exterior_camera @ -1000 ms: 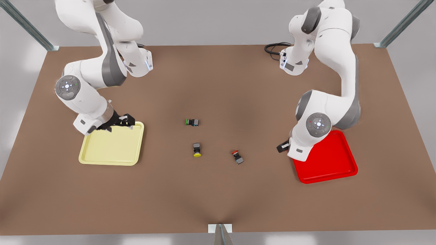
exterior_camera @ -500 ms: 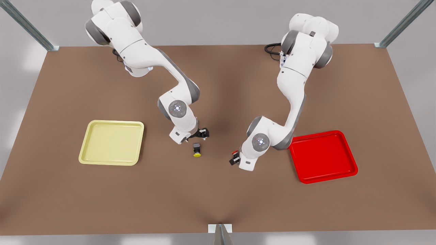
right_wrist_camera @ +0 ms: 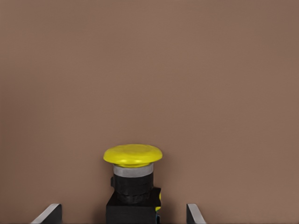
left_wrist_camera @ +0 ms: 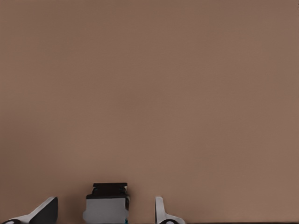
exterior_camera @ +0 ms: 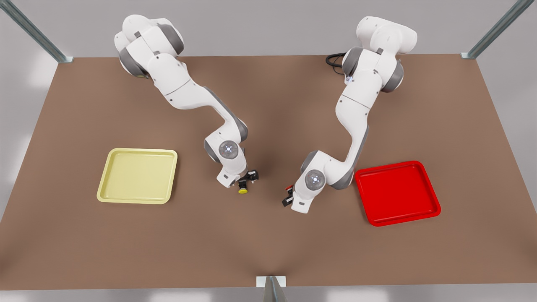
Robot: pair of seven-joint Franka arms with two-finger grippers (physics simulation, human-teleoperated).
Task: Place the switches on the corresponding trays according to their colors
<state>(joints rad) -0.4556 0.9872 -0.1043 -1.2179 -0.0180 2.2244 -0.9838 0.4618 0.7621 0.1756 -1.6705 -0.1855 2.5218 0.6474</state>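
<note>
Yellow-capped switch: domed cap, black body, between right gripper spread fingers; left gripper likewise apart.

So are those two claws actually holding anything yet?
No. The right gripper straddles the yellow switch's body, the left gripper the red switch's, both open with gaps showing.

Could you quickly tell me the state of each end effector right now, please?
Left end effector: open, fingers on either side of the red-capped switch, not gripping.
Right end effector: open, fingers on either side of the yellow-capped switch, not gripping.
</note>
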